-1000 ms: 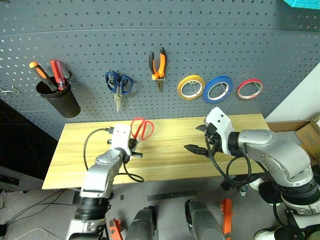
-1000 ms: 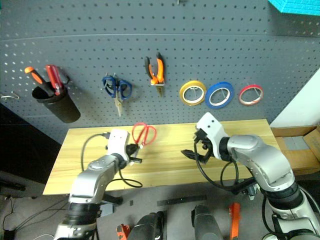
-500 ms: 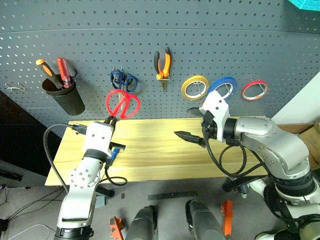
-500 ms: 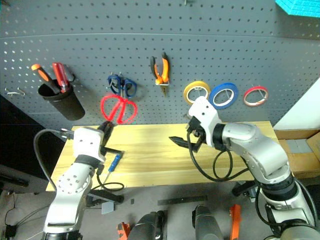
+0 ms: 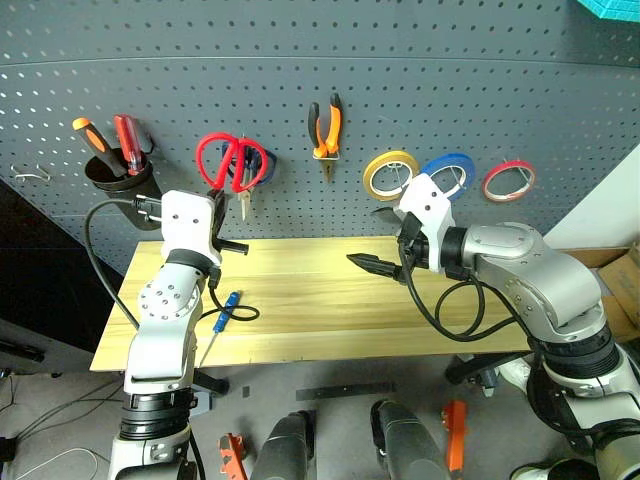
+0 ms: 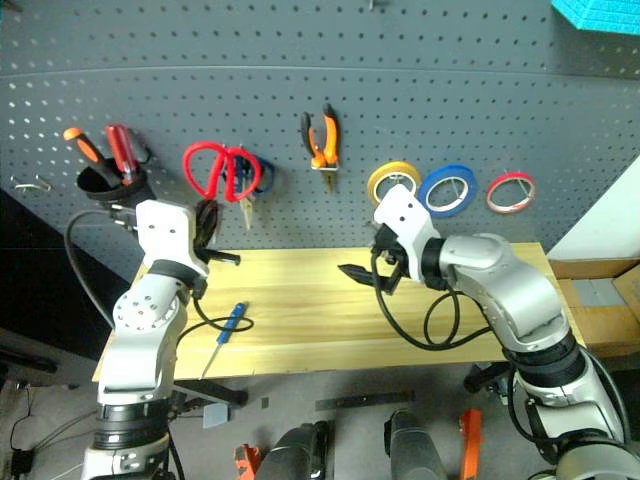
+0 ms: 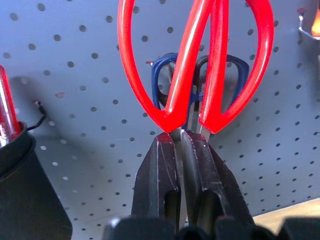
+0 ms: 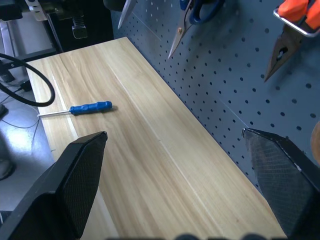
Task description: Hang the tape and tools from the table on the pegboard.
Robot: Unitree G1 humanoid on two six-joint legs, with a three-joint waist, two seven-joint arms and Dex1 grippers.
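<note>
My left gripper (image 5: 213, 200) is shut on the blades of the red-handled scissors (image 5: 230, 160), handles up, held close to the pegboard (image 5: 450, 80). In the left wrist view the red handles (image 7: 200, 60) overlap the blue-handled scissors (image 7: 162, 75) hanging behind them. The blue-handled screwdriver (image 5: 222, 312) lies on the table (image 5: 320, 300) near its left front. On the pegboard hang the orange-and-black pliers (image 5: 325, 130) and the blue tape (image 5: 440, 177). My right gripper (image 5: 378, 238) hovers open and empty above the table's middle.
A black cup (image 5: 115, 170) with an orange and a red screwdriver hangs at the pegboard's left. A yellow roll (image 5: 386, 174) and a red-pink roll (image 5: 503, 180) flank the blue tape. A bare hook (image 5: 30, 175) sits at far left. A cardboard box (image 5: 620, 270) stands at right.
My left gripper has lifted the red scissors off the table up to the pegboard, in front of the blue scissors. The blue screwdriver now lies uncovered. The right gripper rose slightly, still open.
</note>
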